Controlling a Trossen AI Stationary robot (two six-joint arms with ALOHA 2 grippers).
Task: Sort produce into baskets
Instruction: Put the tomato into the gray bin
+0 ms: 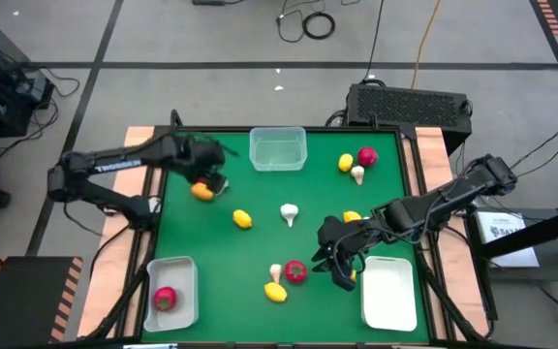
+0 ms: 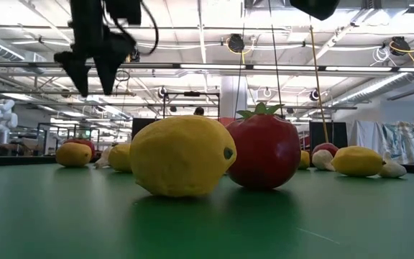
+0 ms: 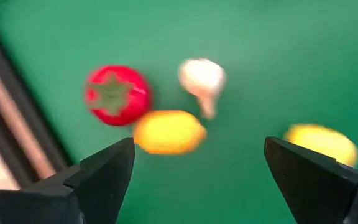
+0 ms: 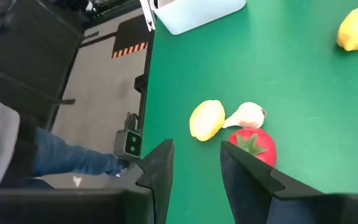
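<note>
While the left gripper hangs over the counter's left back part with its jaws wide apart and nothing between them, an orange lemon lies just beside it on the green surface. In the left wrist view the fingers frame a far group: a tomato, a lemon and a mushroom close together, with another lemon off to one side.

The right gripper is high over the counter's right front part, just left of the right front basket. Its jaws stand a narrow gap apart and hold nothing; the right wrist view shows bare green between the fingers. Near it lie a tomato, a mushroom and a lemon in a tight cluster.

A lemon and a mushroom lie apart near the counter's middle. At the right back, a lemon, a tomato and a mushroom sit close together. Another lemon shows partly behind the right arm.

The back basket holds nothing visible. The left front basket holds one tomato. A person's leg shows beyond the counter's edge in the right wrist view.
</note>
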